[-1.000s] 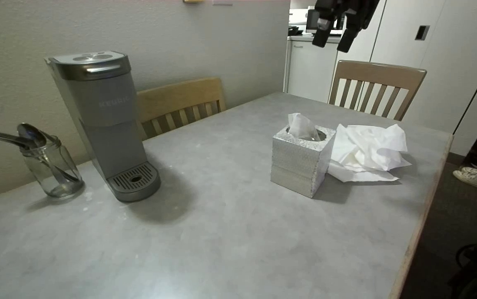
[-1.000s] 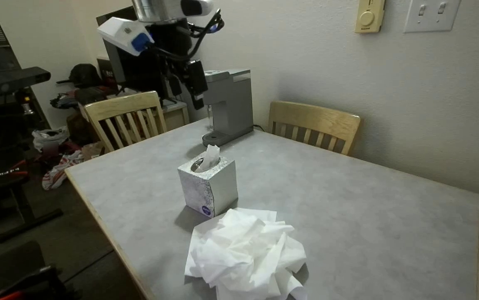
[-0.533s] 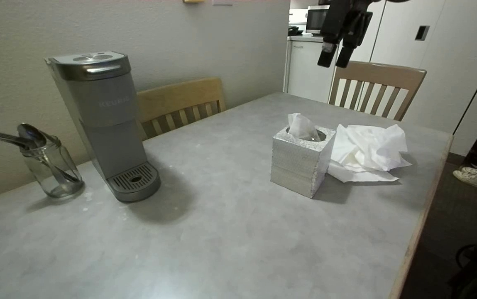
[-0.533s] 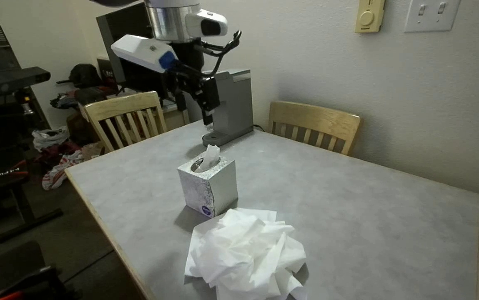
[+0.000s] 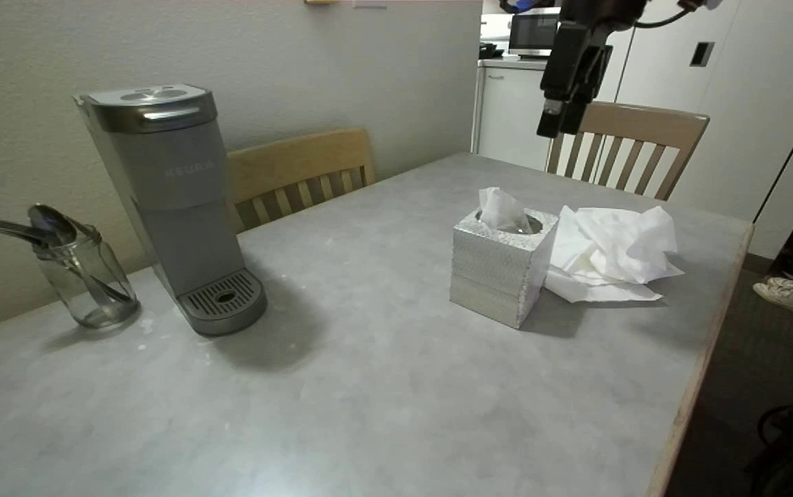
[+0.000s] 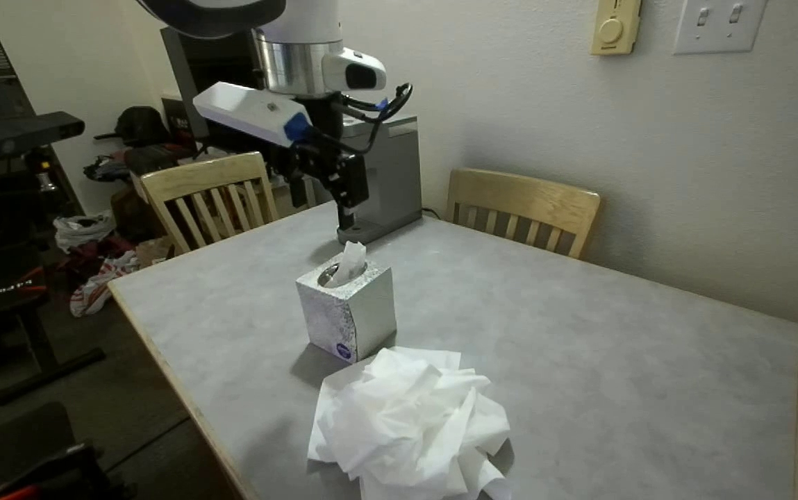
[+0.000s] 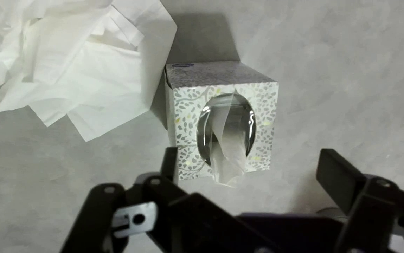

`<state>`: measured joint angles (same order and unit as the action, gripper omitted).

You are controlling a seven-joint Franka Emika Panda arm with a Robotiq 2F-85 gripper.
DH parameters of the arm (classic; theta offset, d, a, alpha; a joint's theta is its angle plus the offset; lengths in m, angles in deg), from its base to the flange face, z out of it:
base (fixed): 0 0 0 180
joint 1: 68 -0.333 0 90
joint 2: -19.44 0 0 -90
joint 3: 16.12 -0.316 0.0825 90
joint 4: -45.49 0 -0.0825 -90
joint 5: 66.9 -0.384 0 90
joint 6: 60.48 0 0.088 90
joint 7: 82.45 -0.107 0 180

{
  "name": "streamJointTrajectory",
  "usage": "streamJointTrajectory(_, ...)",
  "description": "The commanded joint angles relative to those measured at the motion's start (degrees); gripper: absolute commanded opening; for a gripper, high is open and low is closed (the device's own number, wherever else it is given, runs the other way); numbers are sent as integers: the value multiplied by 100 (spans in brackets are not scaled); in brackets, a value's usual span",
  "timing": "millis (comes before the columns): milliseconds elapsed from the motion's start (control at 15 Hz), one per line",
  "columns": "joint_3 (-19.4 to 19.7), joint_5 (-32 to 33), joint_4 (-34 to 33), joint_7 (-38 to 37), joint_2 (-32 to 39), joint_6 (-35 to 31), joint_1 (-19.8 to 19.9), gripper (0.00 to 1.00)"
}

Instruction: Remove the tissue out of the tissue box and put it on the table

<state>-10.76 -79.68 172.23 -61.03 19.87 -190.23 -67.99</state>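
Note:
The tissue box (image 5: 489, 273) is a silvery patterned cube standing upright on the grey table (image 5: 355, 400). It also shows in an exterior view (image 6: 375, 316) and in the wrist view (image 7: 264, 130). A thin white tissue (image 5: 503, 210) sticks up out of its oval opening, also seen in the wrist view as a tissue (image 7: 228, 154) between the lines of the fingers. My gripper (image 7: 249, 161) is open and empty, its fingers wide apart. In both exterior views the gripper (image 5: 559, 128) (image 6: 322, 207) hangs above the box, apart from the tissue.
Crumpled white tissues (image 5: 613, 241) lie on the table right beside the box, also in the wrist view (image 7: 82, 66). A grey coffee maker (image 5: 189, 200) and a glass jar with cutlery (image 5: 96, 283) stand further along the table. Wooden chairs (image 6: 524, 208) stand at the table's edges.
The gripper has moved down toward the tissue box in both exterior views, with a slight shift sideways. The box, tissue and crumpled tissues have not moved.

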Motion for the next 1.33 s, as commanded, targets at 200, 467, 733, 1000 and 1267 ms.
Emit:
streamJointTrajectory(200,-183,-40,107,187,16,-95,62,100)
streamJointTrajectory(467,-278,54,96,213,207,-183,45,100)
streamJointTrajectory(733,-341,273,27,363,456,-363,60,100)
streamJointTrajectory(1000,-416,646,27,539,778,-675,61,100)
streamJointTrajectory(1267,-543,740,-10,763,1160,-934,112,100)
